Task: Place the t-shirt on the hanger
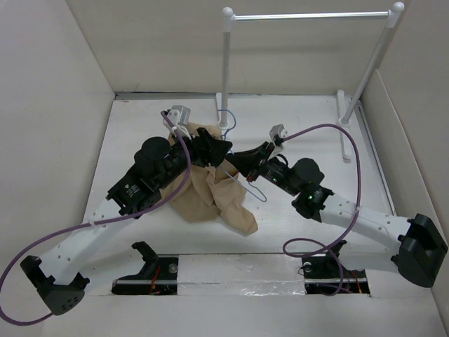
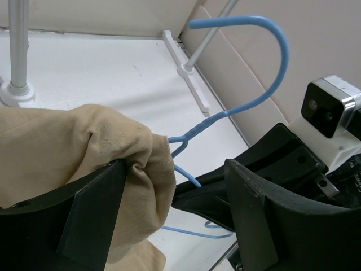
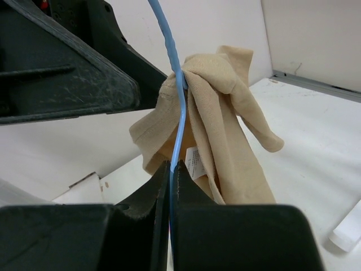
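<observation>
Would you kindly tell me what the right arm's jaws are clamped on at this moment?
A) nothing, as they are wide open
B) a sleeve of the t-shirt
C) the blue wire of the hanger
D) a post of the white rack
C: in the right wrist view the right gripper has its jaws shut on the hanger, whose thin blue wire runs down between them, with the t-shirt bunched on the wire beyond them.

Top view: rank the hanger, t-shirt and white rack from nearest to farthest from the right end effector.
1. hanger: clamped in the right end effector itself.
2. t-shirt: bunched just to its left.
3. white rack: farthest, standing at the back.
</observation>
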Motion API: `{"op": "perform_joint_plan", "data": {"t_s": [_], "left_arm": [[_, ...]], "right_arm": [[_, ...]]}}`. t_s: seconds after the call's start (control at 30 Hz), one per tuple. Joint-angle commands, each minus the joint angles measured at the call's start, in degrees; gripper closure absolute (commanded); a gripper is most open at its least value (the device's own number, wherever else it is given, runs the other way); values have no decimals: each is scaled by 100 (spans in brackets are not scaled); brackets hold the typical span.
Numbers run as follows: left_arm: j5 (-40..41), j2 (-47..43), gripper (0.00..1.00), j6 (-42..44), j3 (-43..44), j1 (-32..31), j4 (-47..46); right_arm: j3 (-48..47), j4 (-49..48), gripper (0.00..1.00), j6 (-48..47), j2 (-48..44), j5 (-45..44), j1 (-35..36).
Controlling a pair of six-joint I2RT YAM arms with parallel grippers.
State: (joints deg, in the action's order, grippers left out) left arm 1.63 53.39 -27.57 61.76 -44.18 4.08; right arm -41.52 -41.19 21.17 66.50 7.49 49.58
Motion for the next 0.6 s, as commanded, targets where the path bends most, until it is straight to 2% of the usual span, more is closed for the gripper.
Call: {"op": "perform_joint_plan", "data": {"t_s": [0.0, 0.17, 0.23, 0.3, 0.43, 0.57], "left_arm": [[92, 13, 33, -64, -85, 24, -205], [-13, 383, 35, -99, -138, 24, -364], [-13, 444, 36, -134, -190, 24, -696], [-48, 471, 40, -187, -234, 24, -838], [-14, 541, 51, -257, -322, 24, -1066], [22, 471, 71, -345, -515, 24, -1277]], "right_arm": [[-172, -864, 100, -122, 38, -107, 52], [-313, -795, 100, -157, 249, -10, 166], [-444, -689, 100, -253, 337, -10, 244], [-515, -557, 100, -358, 407, -37, 298], [-603, -504, 100, -446, 557, -133, 412], [-778, -285, 100, -578, 679, -238, 517]]}}
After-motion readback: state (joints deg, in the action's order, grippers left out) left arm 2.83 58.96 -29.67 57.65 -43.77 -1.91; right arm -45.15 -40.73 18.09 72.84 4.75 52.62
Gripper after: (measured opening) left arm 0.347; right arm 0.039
